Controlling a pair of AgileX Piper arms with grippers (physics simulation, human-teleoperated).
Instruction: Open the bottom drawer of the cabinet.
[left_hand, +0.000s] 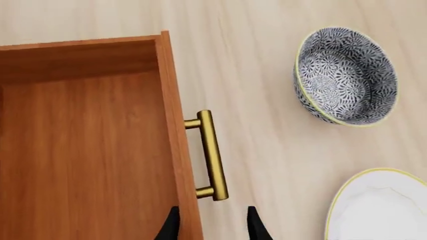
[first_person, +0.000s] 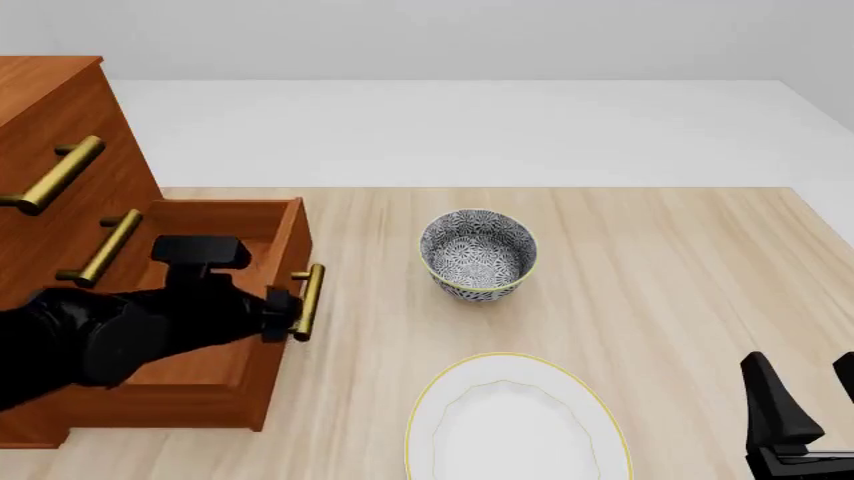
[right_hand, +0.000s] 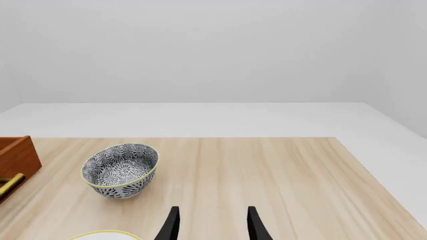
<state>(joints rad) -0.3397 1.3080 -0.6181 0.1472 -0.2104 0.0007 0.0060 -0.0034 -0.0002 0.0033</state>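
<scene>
Bottom drawer (first_person: 254, 300): pulled out of the cabinet (first_person: 54, 130) at frame left, interior bare. Left gripper (first_person: 280, 315): jaws spread, straddling the drawer's brass handle (first_person: 308, 300) without clasping it. Right gripper (first_person: 801, 400): lower right, jaws apart, holding nothing. Patterned bowl (first_person: 478, 252) at centre; white plate (first_person: 514, 425) below it.

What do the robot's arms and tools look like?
Both are all black. The left arm is thick, rounded and a bit shiny, with a boxy block on top. Each tool, left tool and right tool, ends in two thin, pointed black fingers. No cables or markings show.
</scene>
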